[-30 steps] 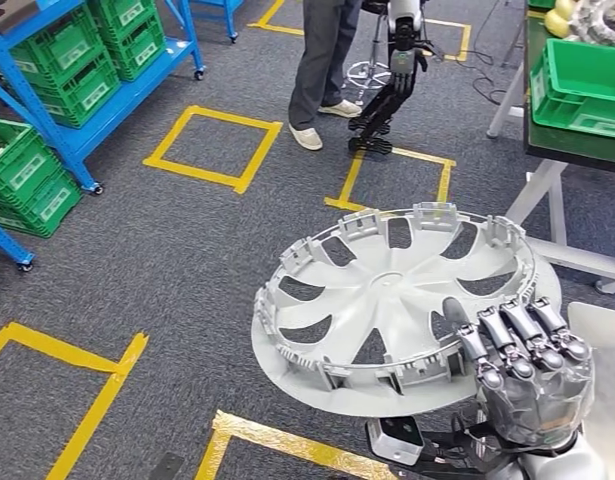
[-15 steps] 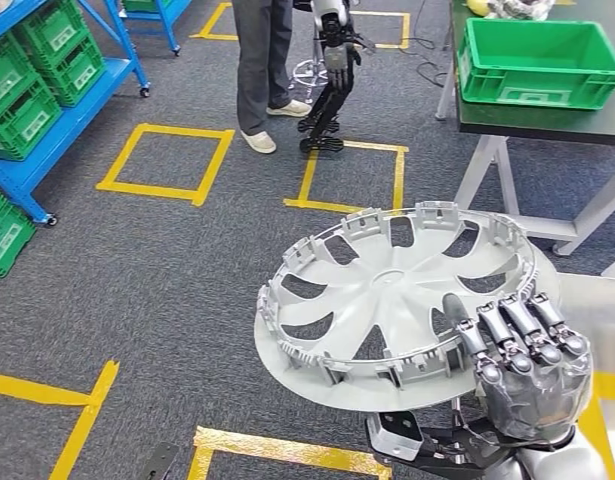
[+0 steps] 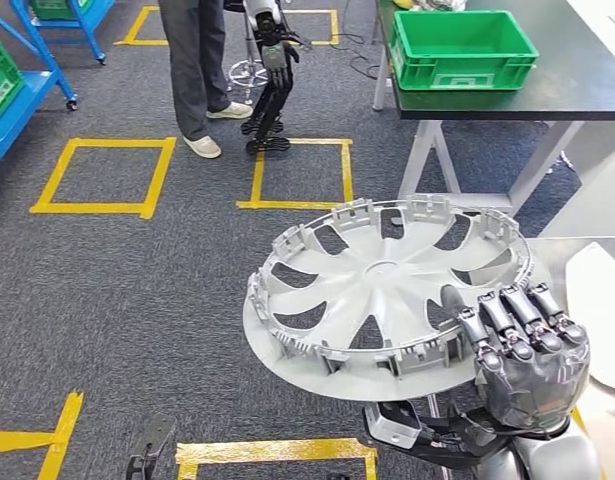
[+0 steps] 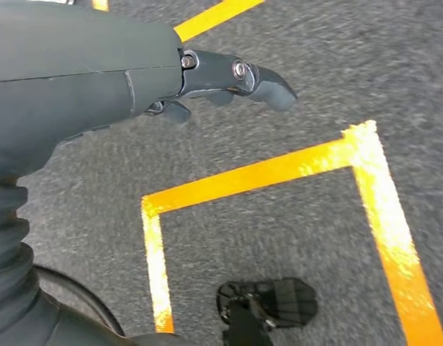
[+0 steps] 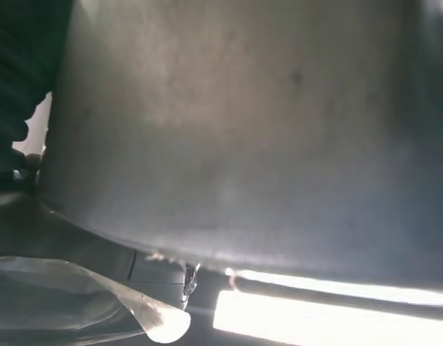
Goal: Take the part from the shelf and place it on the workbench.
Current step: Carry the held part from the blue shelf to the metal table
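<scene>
We see no readable writing. Our right robot hand (image 3: 532, 362) grips the silver wheel cover (image 3: 387, 295) by its rim; our left robot hand (image 4: 153, 76) hangs empty, fingers extended. A green crate (image 3: 459, 50) sits on the dark worktop (image 3: 583, 85), empty.

Grey carpet floor (image 3: 138, 290) marked with yellow tape squares (image 3: 104, 177), blue shelving (image 3: 32, 70) at far left.

You've got a person (image 3: 191, 70) standing on the grey carpet (image 3: 138, 270), a second small humanoid robot (image 3: 270, 70) just beside them. Yellow tape squares (image 3: 104, 178) mark the floor. Green crate (image 3: 459, 48) ahead right, blue rack (image 3: 21, 90) far left.
</scene>
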